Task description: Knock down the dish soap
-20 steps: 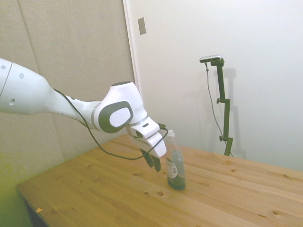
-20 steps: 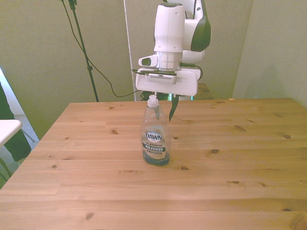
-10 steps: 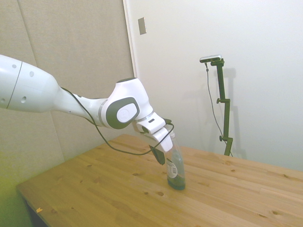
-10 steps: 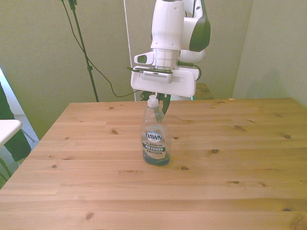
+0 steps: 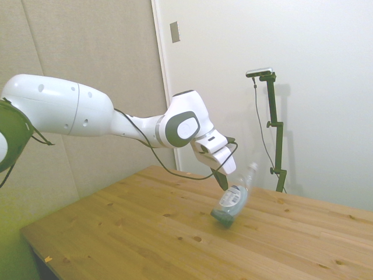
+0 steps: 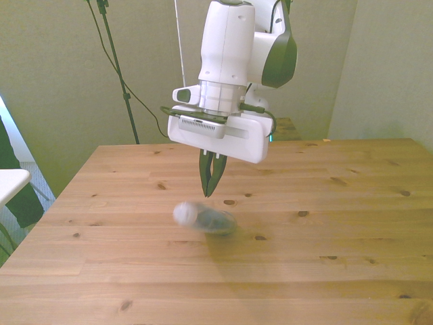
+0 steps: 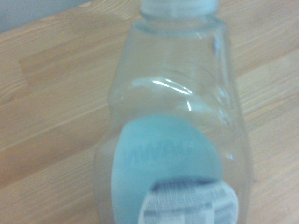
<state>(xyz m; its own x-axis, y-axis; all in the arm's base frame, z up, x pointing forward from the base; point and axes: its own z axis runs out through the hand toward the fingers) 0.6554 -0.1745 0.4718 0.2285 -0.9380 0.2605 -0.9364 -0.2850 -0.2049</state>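
The dish soap [image 6: 203, 218] is showing only as a motion-blurred smear in the front view, its white cap end pointing toward the camera and its label unreadable there; in the wrist view the bottle [image 7: 175, 135] is filling the picture, soft in focus, with the back of a blue label and a small white sticker showing through the clear plastic and its base cut off at the edge. In the side view the bottle [image 5: 232, 200] is leaning steeply away from the arm, its bottom edge resting on the table [image 5: 145, 233] and its cap [image 5: 251, 169] tipping toward the far wall. The wooden table, pale and knotty, is sitting in a plain room with light walls and a padded panel behind the arm. The gripper [image 6: 210, 183] is hanging just above and behind the tilting bottle, its dark fingers drawn nearly together with only a narrow gap, gripping nothing; whether a fingertip is touching the bottle cannot be told.
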